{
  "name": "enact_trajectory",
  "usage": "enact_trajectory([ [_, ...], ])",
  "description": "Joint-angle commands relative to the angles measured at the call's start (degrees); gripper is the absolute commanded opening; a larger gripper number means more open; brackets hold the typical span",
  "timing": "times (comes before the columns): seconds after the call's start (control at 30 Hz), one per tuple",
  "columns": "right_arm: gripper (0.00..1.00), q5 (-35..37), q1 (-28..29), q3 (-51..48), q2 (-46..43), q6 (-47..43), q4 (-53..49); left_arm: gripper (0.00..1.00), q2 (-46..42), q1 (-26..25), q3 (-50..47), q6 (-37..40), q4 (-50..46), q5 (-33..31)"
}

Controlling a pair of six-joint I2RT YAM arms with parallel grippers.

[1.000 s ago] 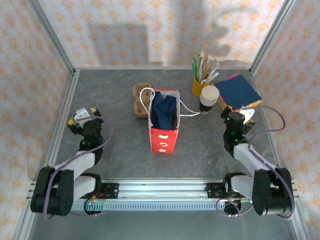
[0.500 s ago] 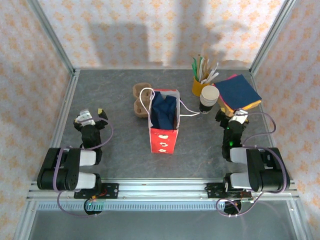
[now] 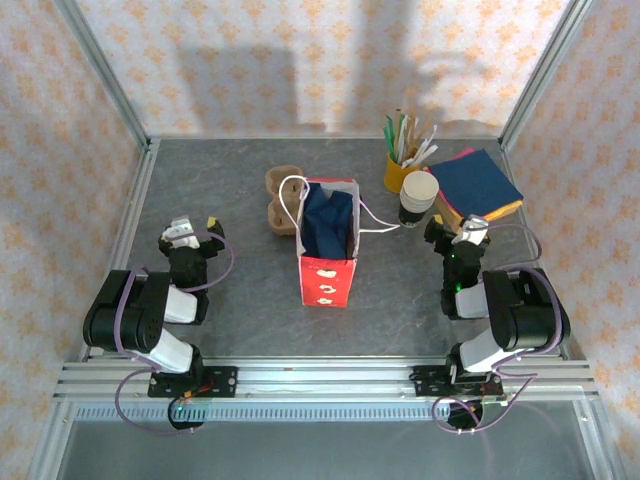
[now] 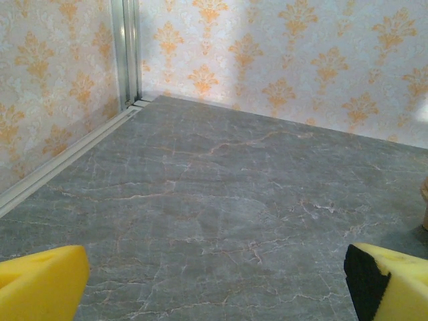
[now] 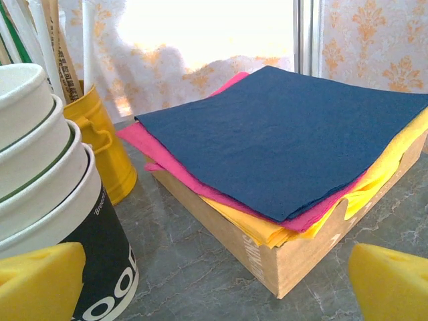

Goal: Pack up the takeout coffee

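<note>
A stack of nested paper cups (image 3: 418,195), dark outside and cream-white at the rims, stands uncovered right of the red paper bag (image 3: 328,243). In the right wrist view the cups (image 5: 63,221) are at the left, beside the left fingertip. My right gripper (image 3: 453,227) is held above the table just in front and to the right of the cups, open (image 5: 214,287), nothing between its fingers. My left gripper (image 3: 195,227) is held at the table's left, open (image 4: 214,294) over bare table. The bag stands open with dark blue napkins inside.
A brown pulp cup carrier (image 3: 280,200) lies behind the bag's left side. A yellow cup of stir sticks (image 3: 401,168) stands behind the cups. A cardboard box of blue, pink and yellow napkins (image 5: 294,154) is at the back right. Patterned walls enclose the table.
Both arms have folded back over their bases. The left gripper has shifted a little to the right and the right gripper a little to the left, toward the cups. Nothing on the table moved.
</note>
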Motion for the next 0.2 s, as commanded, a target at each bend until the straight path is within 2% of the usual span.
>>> enact_trajectory([
  [0.0, 1.00, 1.02, 0.57, 0.79, 0.05, -1.19, 1.14, 0.99, 0.46, -0.18, 0.62, 0.47, 3.94, 0.09],
  [0.17, 1.00, 1.10, 0.57, 0.44, -0.17, -1.19, 1.50, 0.99, 0.26, -0.26, 0.72, 0.45, 3.22, -0.01],
])
